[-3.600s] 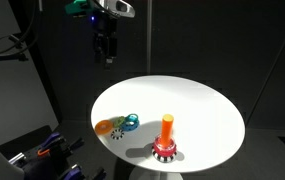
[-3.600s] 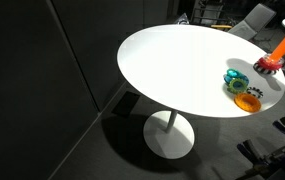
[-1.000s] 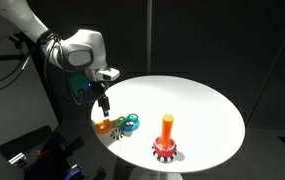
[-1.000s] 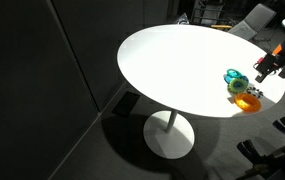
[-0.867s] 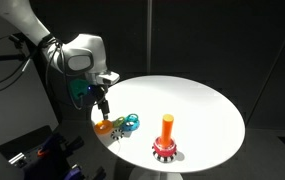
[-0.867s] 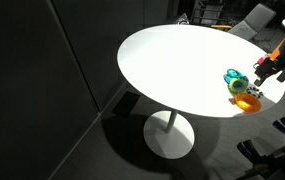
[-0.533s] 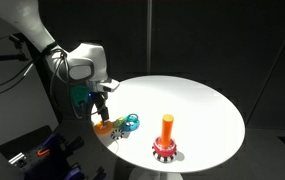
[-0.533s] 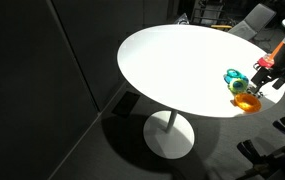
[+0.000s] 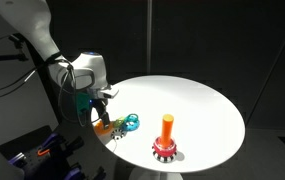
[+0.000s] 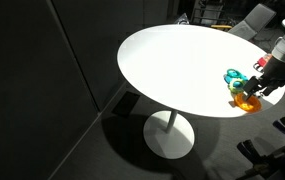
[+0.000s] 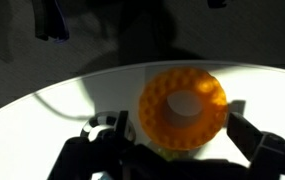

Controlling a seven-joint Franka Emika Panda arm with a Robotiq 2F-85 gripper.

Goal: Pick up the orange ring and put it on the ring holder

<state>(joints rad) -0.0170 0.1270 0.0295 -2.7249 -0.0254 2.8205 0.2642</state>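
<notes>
Zero steps done: end effector (image 11: 182, 150) apart over orange ring (image 11: 182, 105) at frame center, not gripped; grasp, lift, drop on holder (image 9: 165, 140) left.

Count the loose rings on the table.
4 clearly: the orange ring near the table edge and a yellow-green, a teal and a black-and-white ring beside it; another may be hidden there.

Leans in over the orange ring (image 11: 182, 105) with the arm (image 9: 77, 75) bent low. Points the gripper (image 9: 104, 118) straight down just above that ring, jaws spread wide to either side of it, clasping nothing.
</notes>
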